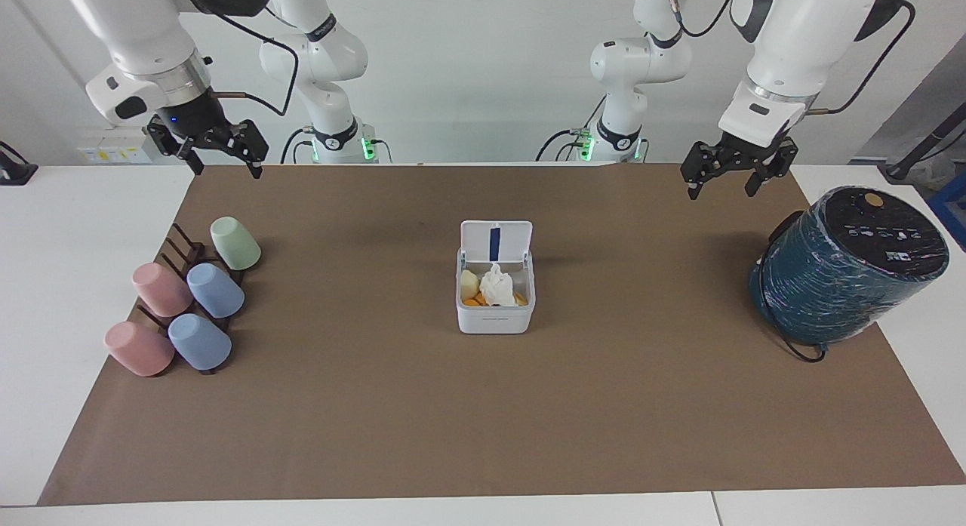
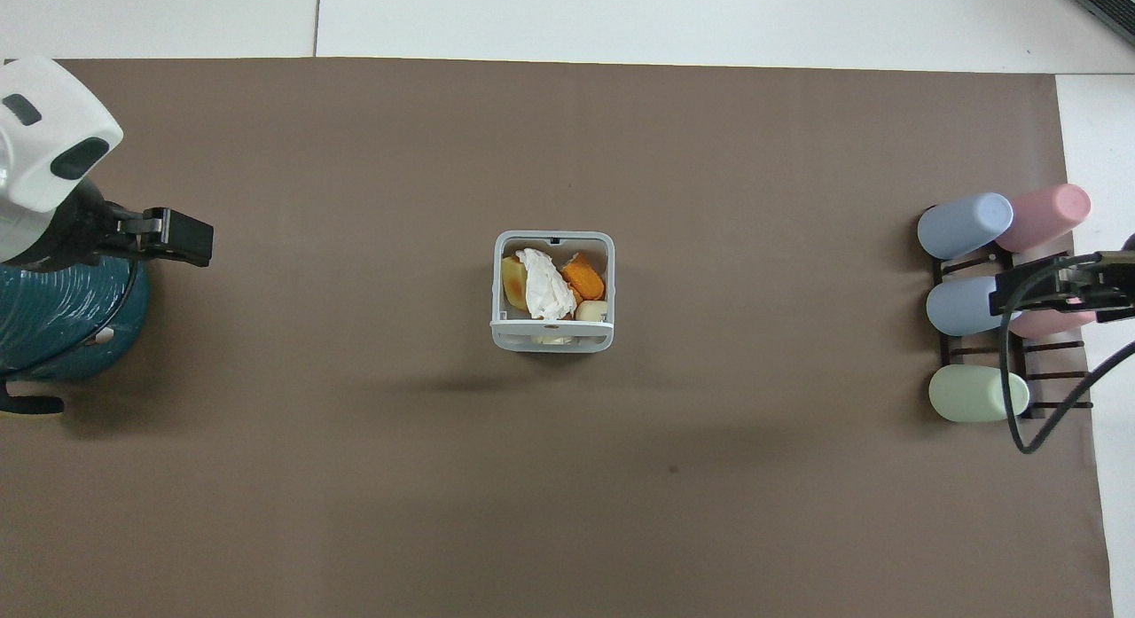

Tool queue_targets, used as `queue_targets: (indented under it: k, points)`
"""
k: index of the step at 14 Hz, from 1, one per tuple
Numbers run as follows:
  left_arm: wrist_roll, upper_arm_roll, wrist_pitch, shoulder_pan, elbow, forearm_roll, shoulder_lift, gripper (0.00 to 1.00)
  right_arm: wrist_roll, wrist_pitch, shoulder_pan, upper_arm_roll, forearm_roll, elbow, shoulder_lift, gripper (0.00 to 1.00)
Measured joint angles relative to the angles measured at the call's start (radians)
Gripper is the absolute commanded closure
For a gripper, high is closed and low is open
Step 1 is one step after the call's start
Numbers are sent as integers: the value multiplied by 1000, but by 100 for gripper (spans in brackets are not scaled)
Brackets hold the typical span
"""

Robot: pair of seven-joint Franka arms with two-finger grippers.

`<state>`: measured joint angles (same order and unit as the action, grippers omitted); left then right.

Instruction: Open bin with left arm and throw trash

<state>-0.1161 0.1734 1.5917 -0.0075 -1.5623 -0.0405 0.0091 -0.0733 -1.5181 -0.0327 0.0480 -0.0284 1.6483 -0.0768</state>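
While its lid stands open, one bin sits mid-worktop holding scraps of trash: orange peel, yellowish peel, cream peel, white tissue. Five cups lie on one rack; one teal cylinder. Two grippers raised, fingers apart, empty: left gripper, right gripper. Bin lid edge-on from overhead; right gripper cropped there.

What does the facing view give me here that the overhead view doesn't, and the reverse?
Facing view only: the blue strip inside the raised lid, both arms' bases, and both tools raised and open, the left tool and right tool holding nothing. Overhead view only: straight down into the bin, with tissue, orange peel and pale peel lying apart enough to tell. Both: bin open, trash inside, cups, teal cylinder.
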Motion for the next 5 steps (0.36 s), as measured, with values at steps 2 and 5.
queue_targets:
  k: [2, 5]
  points:
    - [0, 0, 0, 0, 0, 31, 0, 0, 0, 0, 0, 0, 0, 0, 0, 0]
    - [1, 0, 0, 0, 0, 35, 0, 0, 0, 0, 0, 0, 0, 0, 0, 0]
